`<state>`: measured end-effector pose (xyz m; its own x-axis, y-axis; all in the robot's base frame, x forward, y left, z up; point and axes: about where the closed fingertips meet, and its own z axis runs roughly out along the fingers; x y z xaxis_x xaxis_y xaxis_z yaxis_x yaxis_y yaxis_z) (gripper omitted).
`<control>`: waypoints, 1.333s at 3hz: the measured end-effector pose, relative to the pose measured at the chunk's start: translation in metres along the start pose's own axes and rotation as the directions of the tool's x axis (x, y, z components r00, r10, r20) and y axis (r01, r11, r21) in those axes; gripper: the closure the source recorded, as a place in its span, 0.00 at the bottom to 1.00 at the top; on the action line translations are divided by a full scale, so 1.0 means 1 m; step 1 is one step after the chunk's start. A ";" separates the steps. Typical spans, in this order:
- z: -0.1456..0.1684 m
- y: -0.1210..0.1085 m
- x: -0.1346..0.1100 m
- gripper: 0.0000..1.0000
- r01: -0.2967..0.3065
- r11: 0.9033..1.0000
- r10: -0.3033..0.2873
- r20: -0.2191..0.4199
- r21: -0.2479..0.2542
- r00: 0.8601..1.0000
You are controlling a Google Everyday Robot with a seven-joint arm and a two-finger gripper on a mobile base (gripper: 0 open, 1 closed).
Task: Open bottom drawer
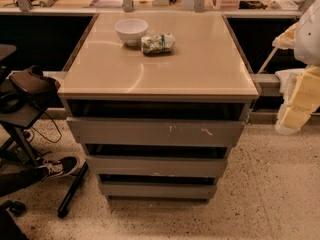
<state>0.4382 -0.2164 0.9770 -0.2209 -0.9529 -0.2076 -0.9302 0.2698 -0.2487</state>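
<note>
Speckled floor [260, 204] runs up to the bottom drawer [157, 189], the lowest grey front under the table [165, 69]. It sits back beneath the middle drawer [156, 166] with a dark slot above it, and looks not yet pulled out. The end effector [300, 101] hangs at the right edge, well apart from the drawer; it is fully open and holds nothing. The approach seems to be the step in hand. Next it likely must drop low and leftward to catch the handleless front's upper edge.
</note>
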 end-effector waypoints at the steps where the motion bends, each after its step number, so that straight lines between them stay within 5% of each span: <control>1: 0.000 0.000 0.000 0.00 0.000 1.000 0.000 0.000 0.000 1.000; 2: 0.013 0.007 0.003 0.00 0.017 1.000 -0.017 0.026 -0.015 1.000; 3: 0.052 0.032 0.007 0.00 0.037 0.999 -0.033 0.094 -0.037 0.995; 4: 0.114 0.067 0.021 0.00 -0.005 0.998 0.014 0.152 -0.065 0.988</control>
<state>0.4047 -0.2025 0.8478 -0.1871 -0.9168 -0.3529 -0.9462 0.2647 -0.1861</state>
